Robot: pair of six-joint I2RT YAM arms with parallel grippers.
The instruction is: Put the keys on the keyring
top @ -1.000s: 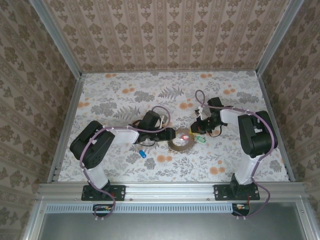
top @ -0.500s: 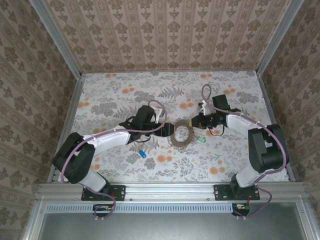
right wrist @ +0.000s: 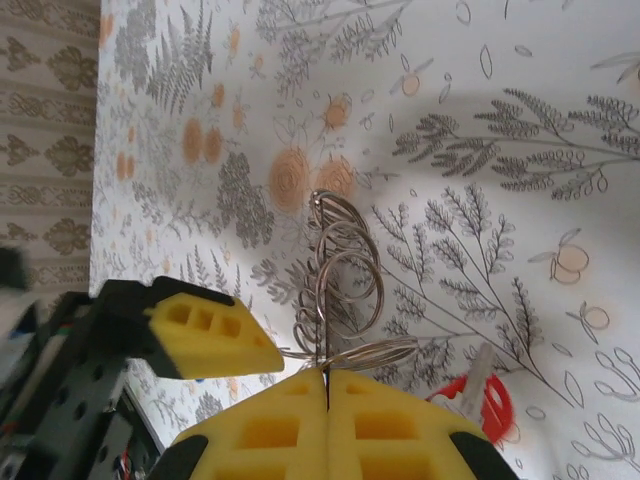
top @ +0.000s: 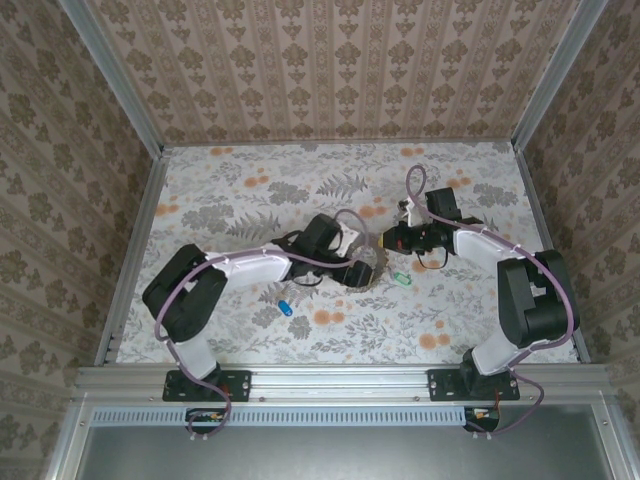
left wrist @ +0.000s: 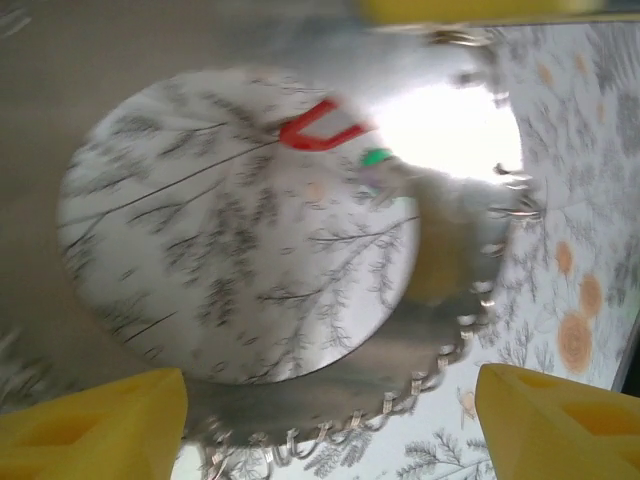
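Pinching keyring (right wrist: 320, 300) wire, right fingers (right wrist: 260, 430) closed; left fingers (left wrist: 100, 430) spread wide, facing keyring; red key (right wrist: 490, 405) nearby.

— What sort of place are we looking at?
— A robot test cell in a lab, I'd say. Aluminium posts (top: 115, 80) are framing papered panel walls (top: 340, 70), so it isn't passing for a real room.
— And the table (top: 250, 165)?
— It's wearing a printed floral sheet. A metal rail (top: 340, 382) is running along its near edge, carrying the left arm (top: 250, 268) and the right arm (top: 525, 290), with cables (top: 415, 185) looping off them.
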